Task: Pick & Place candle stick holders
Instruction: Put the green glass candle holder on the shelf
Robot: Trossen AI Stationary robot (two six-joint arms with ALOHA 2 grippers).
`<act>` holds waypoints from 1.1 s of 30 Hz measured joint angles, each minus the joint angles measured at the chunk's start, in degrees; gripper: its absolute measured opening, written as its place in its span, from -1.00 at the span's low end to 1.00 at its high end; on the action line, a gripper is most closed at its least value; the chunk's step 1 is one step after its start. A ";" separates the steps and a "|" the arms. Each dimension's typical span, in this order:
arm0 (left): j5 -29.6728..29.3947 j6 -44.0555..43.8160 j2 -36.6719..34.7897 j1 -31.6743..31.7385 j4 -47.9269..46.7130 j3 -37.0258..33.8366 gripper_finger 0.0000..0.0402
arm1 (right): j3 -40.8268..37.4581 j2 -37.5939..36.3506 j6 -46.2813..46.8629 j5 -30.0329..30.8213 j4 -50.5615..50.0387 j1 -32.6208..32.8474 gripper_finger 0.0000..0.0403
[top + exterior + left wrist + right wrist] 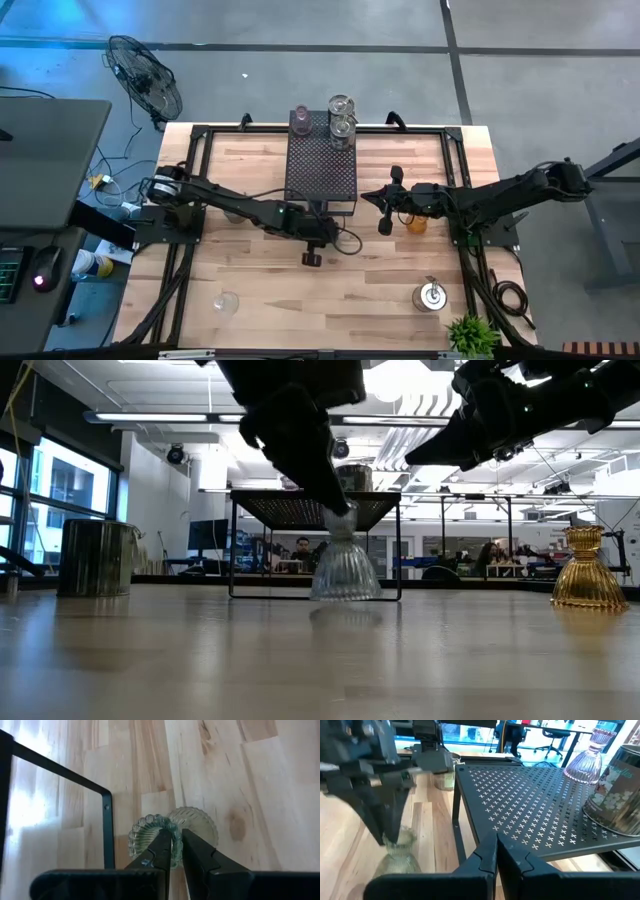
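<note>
the clear glass holder (pixel 345 565) hangs upright just above the table (pixel 300 660), just in front of the black perforated stand (pixel 315 510). it looks like ribbed glass: stiff, smooth, probably slippery and breakable, with a wide flared skirt and a narrow neck, so the neck or the small top cup seems the sensible place to take it. the left hand (pixel 177 845) reaches down onto it at a slant from above, its fingers (pixel 162 851) drawn in on the upper part of the holder and apparently gripping it, with the base just off the wood. off to the side the amber holder (pixel 585 568) stands on the table, well apart. the right hand (pixel 388 203) hovers above the table beside the stand, fingers pressed together and empty. farther back, on the stand's top, a pinkish holder (pixel 592 757) stands near a tin (pixel 615 790).
</note>
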 joint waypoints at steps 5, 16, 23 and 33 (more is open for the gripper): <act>1.57 -0.71 -5.29 -0.02 -2.45 0.02 -0.87 | 0.00 0.02 -0.01 0.00 -0.04 0.00 -0.99; 1.06 -2.72 -19.64 3.60 -11.67 2.93 -0.87 | 0.00 0.02 0.01 -1.10 -0.16 0.01 -0.99; -3.43 2.55 -20.74 14.43 -24.81 12.40 -0.88 | 0.00 0.02 0.02 -1.51 0.46 0.00 -0.99; -0.71 10.95 -16.97 30.21 -25.59 12.83 -0.88 | 0.00 0.02 -0.07 -1.51 0.44 0.00 -1.00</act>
